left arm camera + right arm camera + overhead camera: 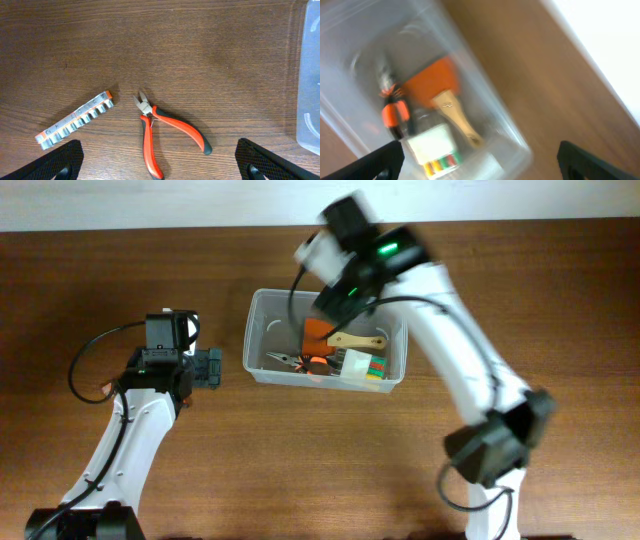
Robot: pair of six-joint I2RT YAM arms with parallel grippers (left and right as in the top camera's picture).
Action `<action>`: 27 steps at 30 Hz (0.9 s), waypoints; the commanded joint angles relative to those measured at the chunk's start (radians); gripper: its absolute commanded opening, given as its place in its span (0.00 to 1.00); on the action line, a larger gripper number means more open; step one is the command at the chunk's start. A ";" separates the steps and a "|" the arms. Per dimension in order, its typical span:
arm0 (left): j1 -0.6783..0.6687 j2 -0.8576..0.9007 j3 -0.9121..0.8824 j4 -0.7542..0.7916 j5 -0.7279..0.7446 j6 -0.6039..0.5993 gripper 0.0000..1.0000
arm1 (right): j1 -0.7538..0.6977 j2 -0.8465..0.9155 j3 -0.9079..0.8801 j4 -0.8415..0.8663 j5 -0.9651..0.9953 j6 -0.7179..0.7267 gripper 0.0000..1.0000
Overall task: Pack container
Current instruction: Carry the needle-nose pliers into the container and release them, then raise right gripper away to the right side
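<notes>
Red-handled pliers (pixel 148 117) and a socket rail (pixel 75 119) lie on the wooden table (pixel 175 45) beneath the left gripper (pixel 160 167), its fingers spread wide and empty. Beyond, the container (pixel 270 320) sits mid-table holding tools. The right gripper (pixel 485 165) hovers over it, blurred, wide open, empty.

Pose: left arm (pixel 130 430) comes up from the near-left edge, forearm angled toward centre, left gripper (pixel 160 162) pointing down with jaws spread wide (fingers (pixel 57 162) show only at the wrist view's bottom corners). Also right arm (pixel 470 370): elbow low at right, forearm reaching up-left, wrist end blurred. Its right gripper (pixel 480 160) is tilted downward, jaws likewise wide apart.
</notes>
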 commanded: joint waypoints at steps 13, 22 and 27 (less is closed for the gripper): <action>-0.003 0.023 0.017 -0.031 0.303 0.008 0.99 | -0.726 -0.134 0.124 -0.243 -0.124 0.395 0.99; -0.003 0.028 0.017 -0.233 0.273 -0.230 0.99 | -0.817 -0.117 -0.077 -0.238 -0.124 0.450 0.99; -0.003 0.028 0.017 -0.235 0.254 -0.479 0.89 | -0.816 -0.116 -0.141 -0.237 -0.124 0.450 0.98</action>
